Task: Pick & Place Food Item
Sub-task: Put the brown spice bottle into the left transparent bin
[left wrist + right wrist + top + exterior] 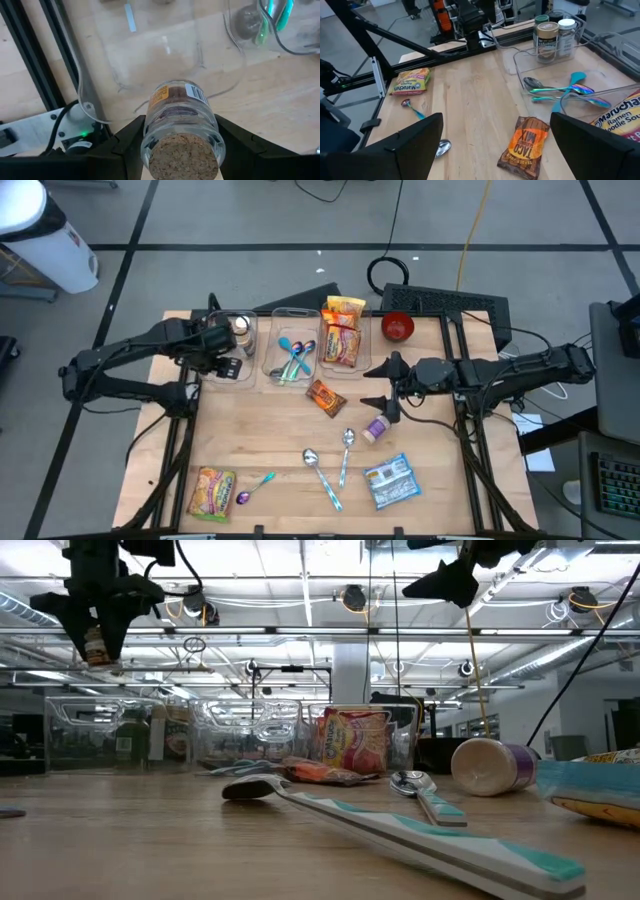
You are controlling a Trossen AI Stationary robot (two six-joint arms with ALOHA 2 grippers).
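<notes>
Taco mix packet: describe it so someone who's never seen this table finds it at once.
Start at the row of clear bins along the table's far edge. Just in front of them, near the table's middle, the taco mix packet lies flat on bare wood, left of the open right gripper. It is the only small orange-and-brown packet; the ramen packs in the bin behind are larger and yellow-orange.

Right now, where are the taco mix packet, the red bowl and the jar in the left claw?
taco mix packet (525, 146): right wrist view, middle of its orange front.
red bowl (398, 327): high view, its inside.
jar (181, 160): left wrist view, its cork lid.
</notes>
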